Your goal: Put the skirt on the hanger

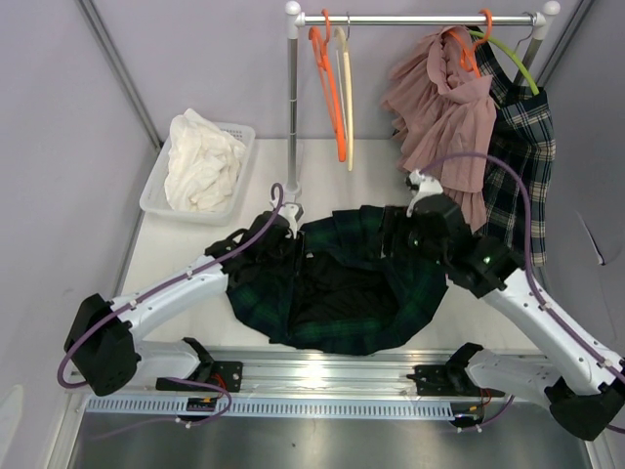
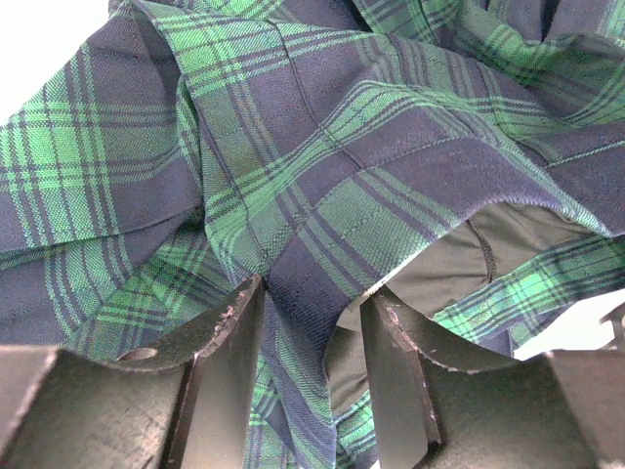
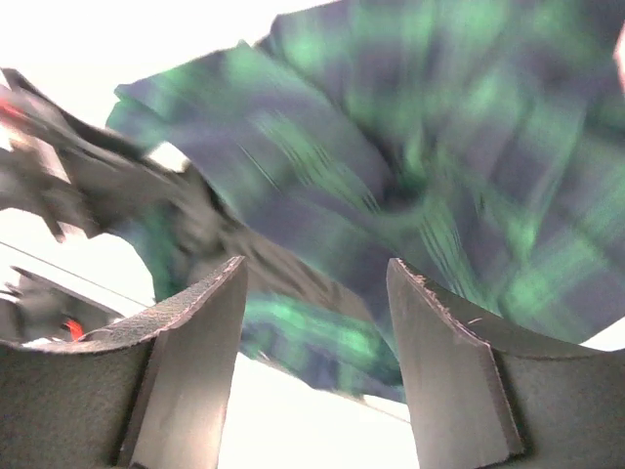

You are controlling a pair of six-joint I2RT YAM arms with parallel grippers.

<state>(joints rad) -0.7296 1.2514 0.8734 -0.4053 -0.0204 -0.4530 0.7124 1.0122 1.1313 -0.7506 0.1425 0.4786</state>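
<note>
Jaws both stand parted, left straddling skirt.

Soft, even light fills the overhead view, which is sharp except for the slightly blurred right gripper, with glare on the metal rail by the arm bases. Ahead of the left gripper the skirt is crisp to the weave, and the far corners blow out white. Ahead of the right gripper the plaid smears with motion blur against an overexposed background, possibly the tabletop.

Top camera high, facing down, 2 wrist cameras close, all sharing skirt
</note>
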